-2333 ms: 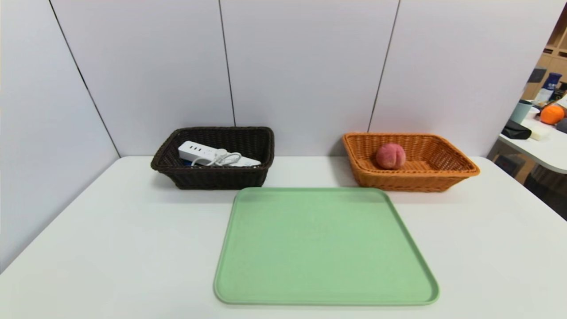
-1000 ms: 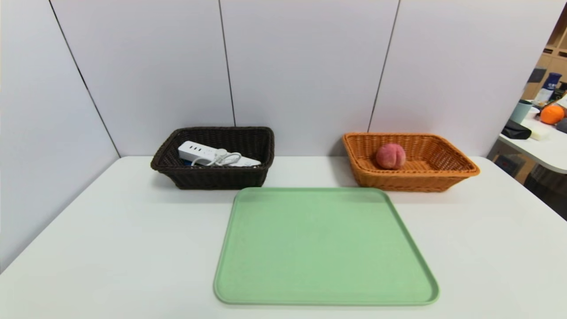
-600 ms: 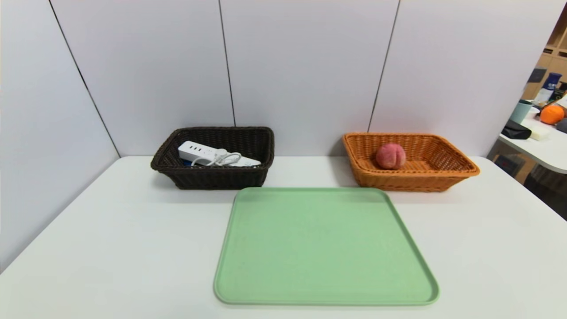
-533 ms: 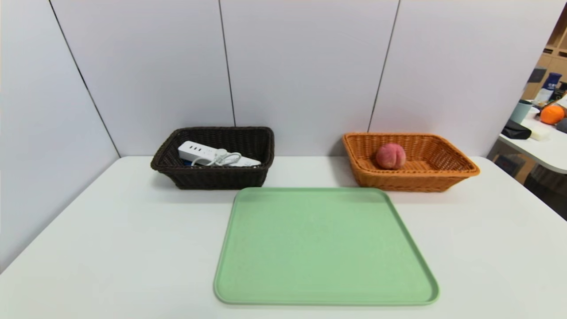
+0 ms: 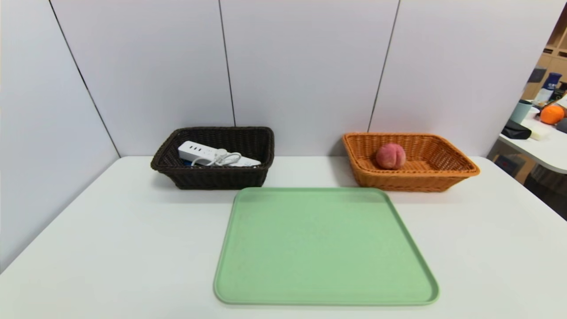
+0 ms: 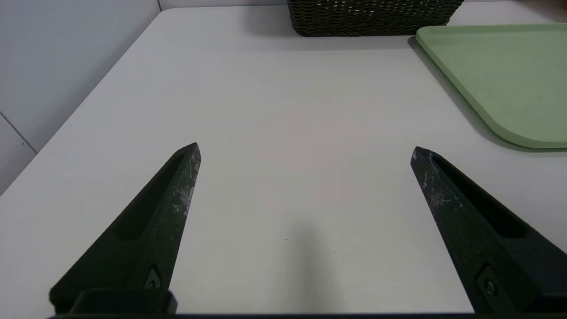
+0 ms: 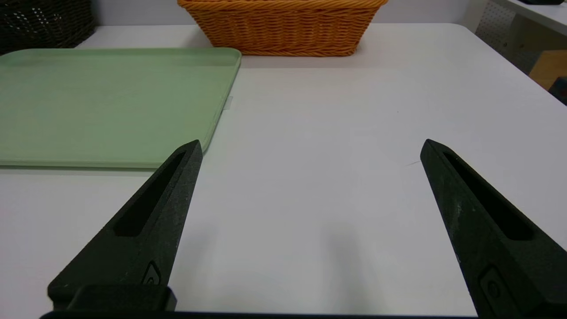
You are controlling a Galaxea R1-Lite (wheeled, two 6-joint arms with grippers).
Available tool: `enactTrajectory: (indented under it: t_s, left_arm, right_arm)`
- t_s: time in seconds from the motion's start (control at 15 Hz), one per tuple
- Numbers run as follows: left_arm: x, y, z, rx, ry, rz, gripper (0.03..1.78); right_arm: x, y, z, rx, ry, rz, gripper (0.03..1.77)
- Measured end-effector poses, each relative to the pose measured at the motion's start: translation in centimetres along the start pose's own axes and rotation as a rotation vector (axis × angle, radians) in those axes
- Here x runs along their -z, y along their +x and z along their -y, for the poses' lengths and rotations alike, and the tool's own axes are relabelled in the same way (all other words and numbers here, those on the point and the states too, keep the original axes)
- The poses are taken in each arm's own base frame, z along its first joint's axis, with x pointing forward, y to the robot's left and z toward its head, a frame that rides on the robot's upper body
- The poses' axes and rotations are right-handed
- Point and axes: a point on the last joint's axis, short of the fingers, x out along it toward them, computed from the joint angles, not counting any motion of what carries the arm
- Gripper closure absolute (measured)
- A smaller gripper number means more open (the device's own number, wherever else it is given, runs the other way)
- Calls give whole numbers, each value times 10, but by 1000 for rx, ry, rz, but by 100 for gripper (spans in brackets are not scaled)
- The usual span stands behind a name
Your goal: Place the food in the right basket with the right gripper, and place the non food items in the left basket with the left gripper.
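On the white table (image 5: 110,248) seen from the head camera, a green tray (image 5: 325,248) lies bare in the middle. Behind it to the left, a dark brown basket (image 5: 212,177) holds a white power strip (image 5: 197,153) with its bundled cord; the marker cannot be made out for certain. Behind it to the right, an orange basket (image 5: 460,170) holds the peach (image 5: 390,156). Both baskets stand against pale grey wall panels (image 5: 301,66). At the far right edge another table (image 5: 542,153) carries an orange fruit and some clutter. Neither arm shows in this view.

From the left wrist camera, the left gripper (image 6: 305,150) hangs over bare table (image 6: 283,110) with its jaws spread wide and nothing between them; the dark basket (image 6: 374,20) and the tray's corner (image 6: 500,75) lie beyond.

From the right wrist camera, the right gripper (image 7: 312,148) is likewise wide apart and empty above the table (image 7: 354,124), beside the tray (image 7: 106,102), with the orange basket (image 7: 283,29) farther off.
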Motion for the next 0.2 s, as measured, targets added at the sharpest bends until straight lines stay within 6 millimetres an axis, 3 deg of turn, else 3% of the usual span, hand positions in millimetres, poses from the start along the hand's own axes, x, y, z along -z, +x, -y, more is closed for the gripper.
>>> enactTrajectory:
  t_s: [0.2]
  left_arm:
    - [0, 0, 0, 1, 0, 0, 12]
  right_arm:
    - [0, 0, 0, 4, 8, 0, 10]
